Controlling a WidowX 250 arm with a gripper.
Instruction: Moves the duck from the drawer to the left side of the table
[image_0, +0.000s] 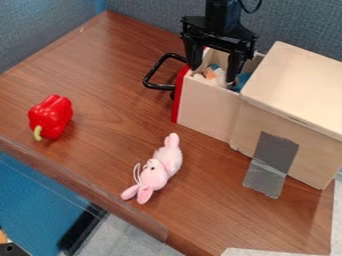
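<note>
1. One duck, white with orange, lies inside the open drawer, beside a blue item.
2. End effector: fingers spread wide, down at the drawer's opening, one on each side of the duck; nothing appears gripped.
3. Step in hand, as judged: alignment for the grasp. Next, lower as needed, close on the duck, then lift straight up.
4. Caution: the drawer walls leave little finger room. Contact could shift the drawer, or the blue item could be caught with the duck.
5. Raise the duck above the red front panel and black handle before traversing left.
6. Travel room: the wood of the tabletop between the handle and the left edge. Set down there, back from the front edge.
7. Avoid the red pepper, near the front edge toward the left, and the pink rabbit, lying toward the front edge.
8. Keep the cabinet outside the path, right of the drawer.
</note>
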